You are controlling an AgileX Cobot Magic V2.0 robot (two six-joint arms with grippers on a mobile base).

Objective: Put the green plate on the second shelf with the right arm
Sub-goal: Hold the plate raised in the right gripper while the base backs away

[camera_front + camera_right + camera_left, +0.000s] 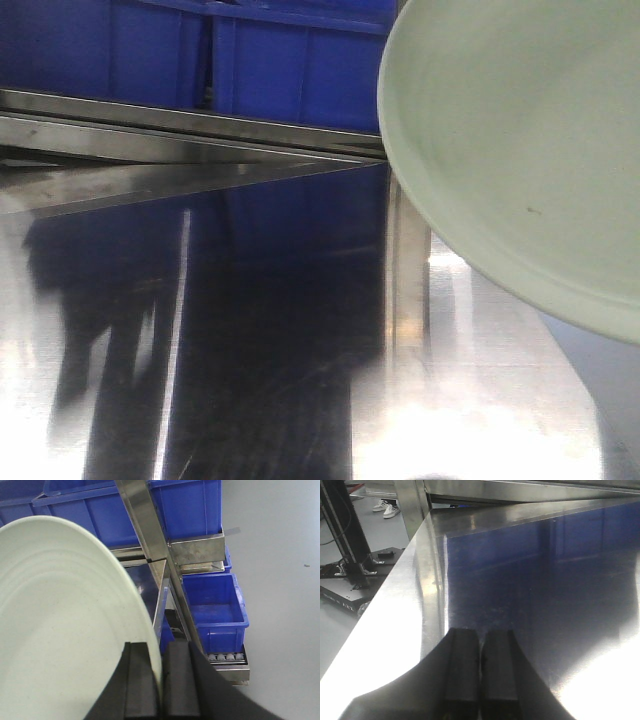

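Note:
The green plate [520, 150] is pale sage-green and round, with a low rim and a tiny dark speck. It hangs tilted at the upper right of the front view, off the shiny steel shelf surface [250, 350]. In the right wrist view the plate [65, 630] fills the left side. My right gripper [159, 680] is shut on its rim, one black finger on each face. My left gripper [480, 675] is shut and empty, low over the steel surface [530, 580] near its left edge.
Blue plastic bins [200, 60] stand behind the steel rail [180, 125] of the rack. In the right wrist view, a steel upright [150, 535] rises beside more blue bins [215, 605]. A black stand [350, 555] stands on the grey floor left of the rack.

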